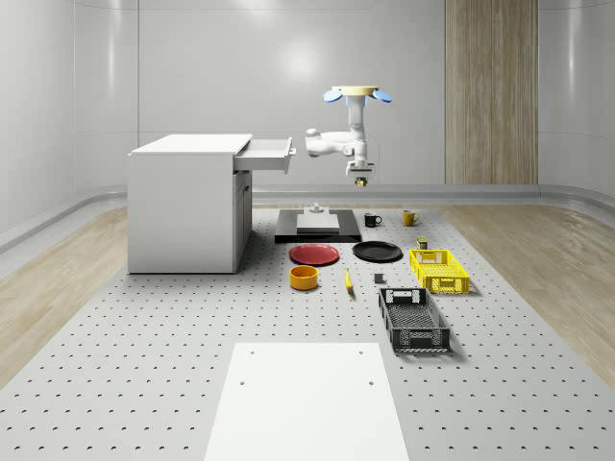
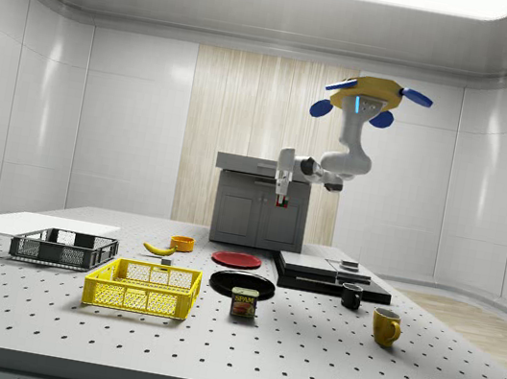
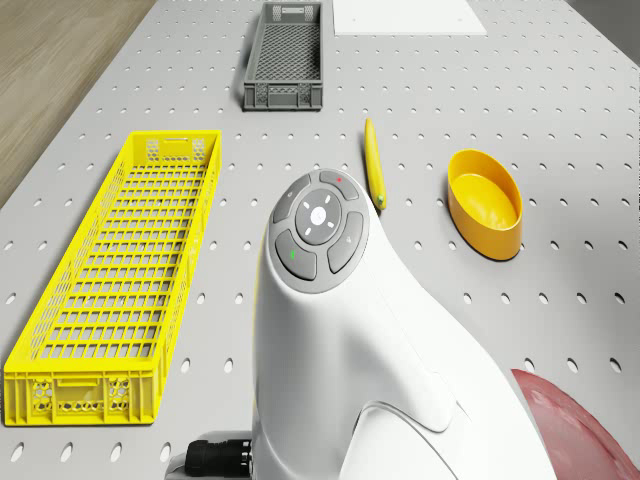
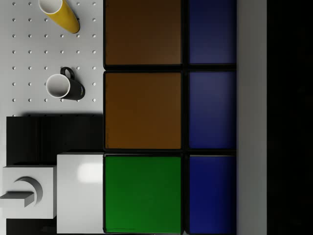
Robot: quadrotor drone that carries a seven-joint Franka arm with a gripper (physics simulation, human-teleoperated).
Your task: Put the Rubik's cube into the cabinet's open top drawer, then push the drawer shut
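The perforated grey bench carries a boxy white cabinet near its far left corner, as the whole-scene view has it, with the top drawer pulled open toward the bench's middle. The drone, a yellow disc with blue rotors, hovers above the far middle of the bench, just beyond the drawer's open end. Its glossy white arm bends down so that the gripper hangs in the air above a black slab. The gripper is clamped on the Rubik's cube, whose orange, blue and green square tiles with black seams face the wrist camera.

Smaller things lie toward the near and right edges: a yellow mesh crate, a dark grey mesh crate, a flat red plate, a black plate, a round yellow bowl, a banana, a black mug, a yellow mug and a tin labelled "SPAM".
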